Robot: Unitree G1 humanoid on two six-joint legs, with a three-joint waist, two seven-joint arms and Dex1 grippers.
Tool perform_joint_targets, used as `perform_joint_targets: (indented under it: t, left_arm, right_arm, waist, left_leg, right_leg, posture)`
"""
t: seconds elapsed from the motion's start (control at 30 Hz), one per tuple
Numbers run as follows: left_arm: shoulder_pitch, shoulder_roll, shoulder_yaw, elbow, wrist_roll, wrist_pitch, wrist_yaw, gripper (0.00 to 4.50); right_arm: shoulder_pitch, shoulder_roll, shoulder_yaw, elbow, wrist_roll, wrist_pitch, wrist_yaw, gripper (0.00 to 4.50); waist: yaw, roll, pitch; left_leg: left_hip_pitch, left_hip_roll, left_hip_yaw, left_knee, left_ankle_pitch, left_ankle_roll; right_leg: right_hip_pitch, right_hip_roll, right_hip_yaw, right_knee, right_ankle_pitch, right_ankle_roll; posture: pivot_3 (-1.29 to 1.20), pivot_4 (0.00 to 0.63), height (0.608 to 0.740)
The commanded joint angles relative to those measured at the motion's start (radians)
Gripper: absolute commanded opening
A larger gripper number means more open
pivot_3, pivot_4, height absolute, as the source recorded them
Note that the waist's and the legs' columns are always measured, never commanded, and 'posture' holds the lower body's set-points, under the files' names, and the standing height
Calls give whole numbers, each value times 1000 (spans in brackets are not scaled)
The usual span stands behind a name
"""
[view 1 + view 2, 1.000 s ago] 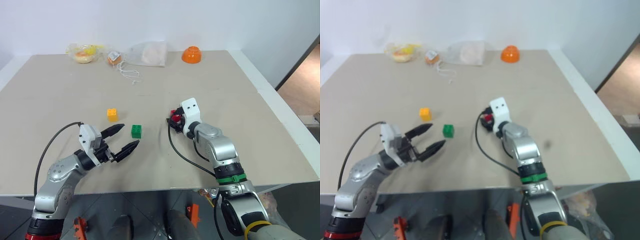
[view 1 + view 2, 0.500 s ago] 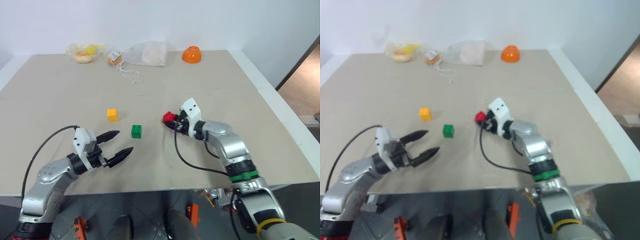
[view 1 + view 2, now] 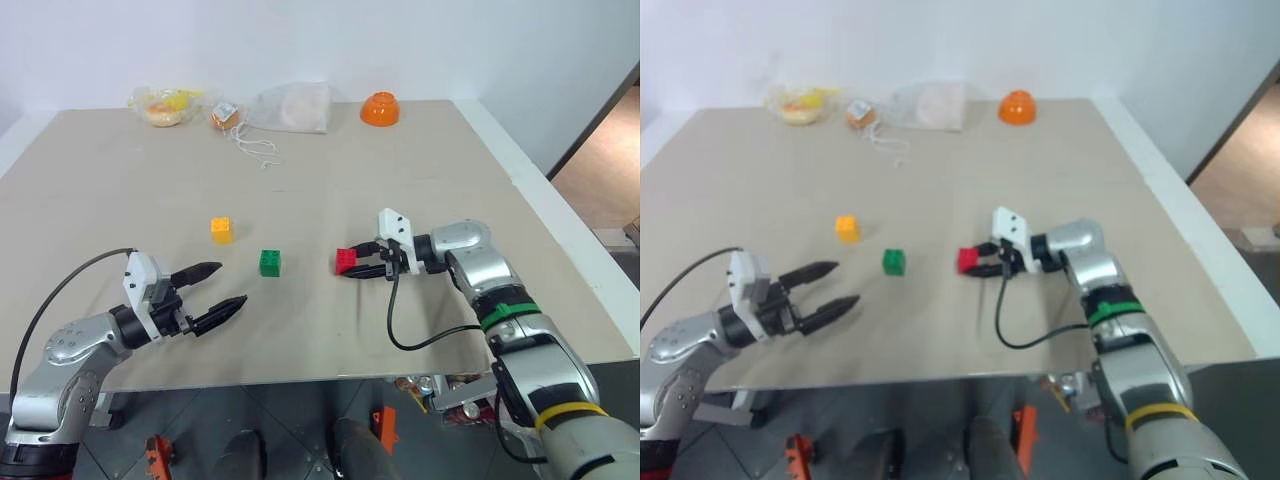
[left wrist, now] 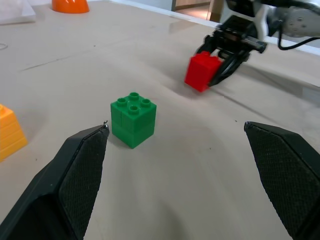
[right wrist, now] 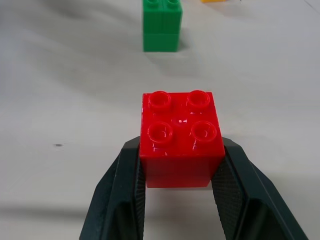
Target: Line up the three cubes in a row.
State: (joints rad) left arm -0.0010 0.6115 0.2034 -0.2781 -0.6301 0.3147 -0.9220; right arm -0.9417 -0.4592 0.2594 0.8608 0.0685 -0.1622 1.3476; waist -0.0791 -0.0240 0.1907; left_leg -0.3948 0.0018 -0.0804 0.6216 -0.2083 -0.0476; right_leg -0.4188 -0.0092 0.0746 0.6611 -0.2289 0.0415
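Three studded cubes sit on the tan table [image 3: 150, 180]. The yellow-orange cube [image 3: 222, 229] is furthest left, and the green cube [image 3: 270, 262] stands a little to its right and nearer me. The red cube [image 3: 347, 261] is right of the green one, about level with it. My right gripper [image 3: 353, 266] points left and is shut on the red cube [image 5: 181, 137], one finger on each side, low at the table surface. My left gripper [image 3: 230, 283] hovers open, left of and nearer me than the green cube [image 4: 133, 119], holding nothing.
An orange bowl [image 3: 381, 108], a clear plastic bag [image 3: 295, 106], a bag with yellow contents [image 3: 165, 105] and a loose string [image 3: 258, 148] lie along the table's far edge. The table's right edge [image 3: 560, 220] runs close beside my right arm.
My right wrist has swung round to point left and shut on the red cube, bringing it nearer me, level with the green one. My left gripper has drawn back to the left, still open.
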Motion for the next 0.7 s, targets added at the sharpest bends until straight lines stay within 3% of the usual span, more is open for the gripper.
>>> perform_joint_targets:
  t: [0.03, 0.3, 0.7]
  left_arm:
    - [17, 29, 45, -53, -16, 9, 2, 4500]
    - [54, 42, 75, -101, -30, 31, 20, 4500]
    - [58, 29, 56, -120, -24, 38, 50, 4500]
  right_arm:
    - [-65, 17, -16, 115, -23, -96, 36, 1254]
    - [-112, 28, -9, 228, -65, -164, 121, 1254]
    - [-81, 60, -21, 231, -75, -151, 153, 1254]
  waist:
    - [1, 0, 0]
    - [1, 0, 0]
    - [1, 0, 0]
  left_leg:
    - [0, 0, 0, 0, 0, 0]
    - [1, 0, 0, 0, 0, 0]
    - [1, 1, 0, 0, 0, 0]
  right_leg:
    - [0, 0, 0, 0, 0, 0]
    - [1, 0, 0, 0, 0, -1]
    - [1, 0, 0, 0, 0, -2]
  posture:
    - [0, 150, 740]
    - [0, 150, 740]
    - [0, 150, 740]
